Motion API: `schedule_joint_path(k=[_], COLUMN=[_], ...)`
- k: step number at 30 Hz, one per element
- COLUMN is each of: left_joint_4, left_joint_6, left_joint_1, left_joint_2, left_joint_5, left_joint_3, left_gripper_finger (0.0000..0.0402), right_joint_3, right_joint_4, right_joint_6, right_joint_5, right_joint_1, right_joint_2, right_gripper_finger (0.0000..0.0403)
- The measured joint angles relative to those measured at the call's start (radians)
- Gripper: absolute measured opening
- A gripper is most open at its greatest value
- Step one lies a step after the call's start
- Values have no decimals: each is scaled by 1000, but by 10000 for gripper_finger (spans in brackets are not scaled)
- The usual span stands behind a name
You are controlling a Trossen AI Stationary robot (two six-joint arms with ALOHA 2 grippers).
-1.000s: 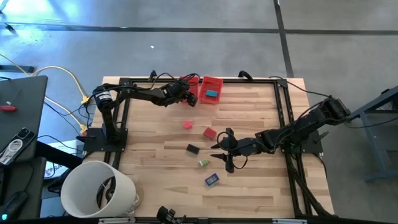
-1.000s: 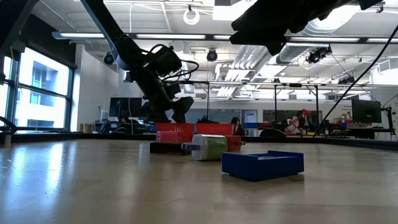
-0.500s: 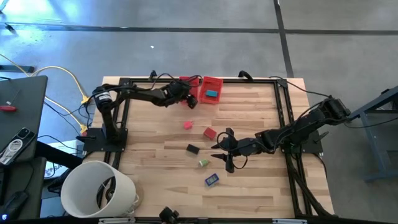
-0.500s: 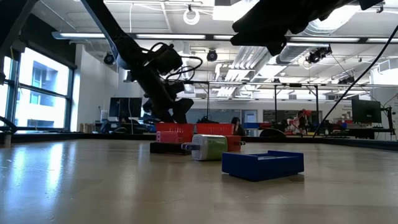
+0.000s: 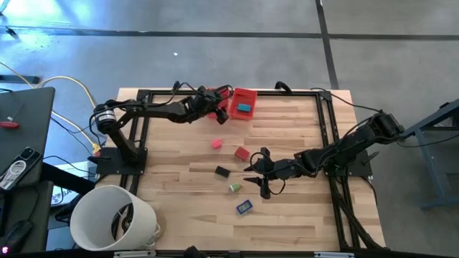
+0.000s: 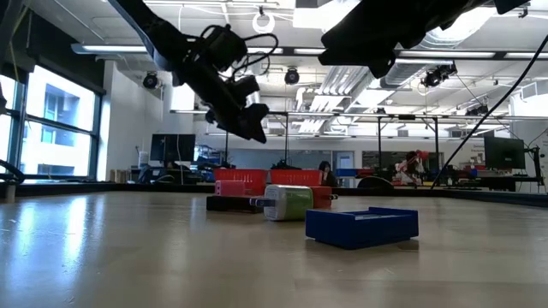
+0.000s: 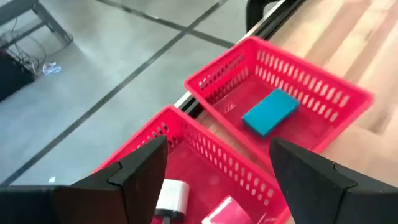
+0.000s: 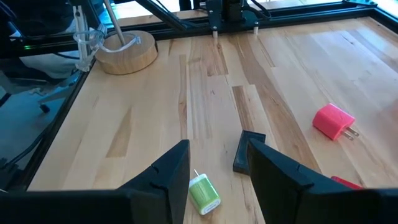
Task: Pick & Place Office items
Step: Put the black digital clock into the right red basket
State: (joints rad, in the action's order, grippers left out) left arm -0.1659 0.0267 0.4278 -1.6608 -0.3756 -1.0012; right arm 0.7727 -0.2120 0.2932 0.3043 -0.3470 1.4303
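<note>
Five office items lie on the wooden table: pink [image 5: 216, 144], red [image 5: 242, 153], black [image 5: 222, 171], green [image 5: 234, 188] and dark blue [image 5: 244, 207]. A teal piece [image 7: 269, 112] lies in the right-hand red bin [image 5: 244, 102]. A white piece [image 7: 171, 196] and a pink one [image 7: 221, 211] lie in the left-hand bin [image 7: 186, 134]. My left gripper [image 7: 217, 155] hangs open above the bins, holding nothing. My right gripper [image 8: 217, 158] stands open above the table, just right of the black piece [image 8: 247, 152] and the green one [image 8: 204, 193].
A big white bucket [image 5: 115, 218] stands off the table's near left corner. A black frame [image 5: 326, 136] runs along the table's edges. Bare wood lies at the table's left and near right. The low view shows the dark blue piece [image 6: 362, 225] nearest the camera.
My left gripper has risen from just over the red bins to well above them and has rolled about its own pointing line. It has stayed open and holds nothing.
</note>
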Motion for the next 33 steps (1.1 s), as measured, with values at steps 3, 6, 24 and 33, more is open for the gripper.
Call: schedule_joint_path(k=[3,6,24,33], left_joint_4=[8,10,5,166], left_joint_6=[18,30,114,132], left_joint_1=[-12,-25,-265,-415], left_joint_2=[10,11,130,258], left_joint_5=[1,-4,-130,26], left_joint_3=[0,0,-7,-7], left_gripper_finger=[287,311,360,360], right_joint_3=[0,0,0,0], right_joint_4=[0,0,25,22], right_joint_6=[1,2,20,20], right_joint_5=[0,-1,4,5], right_joint_1=[0,0,0,0], right_joint_2=[0,0,0,0], right_gripper_finger=[146,146,146,146])
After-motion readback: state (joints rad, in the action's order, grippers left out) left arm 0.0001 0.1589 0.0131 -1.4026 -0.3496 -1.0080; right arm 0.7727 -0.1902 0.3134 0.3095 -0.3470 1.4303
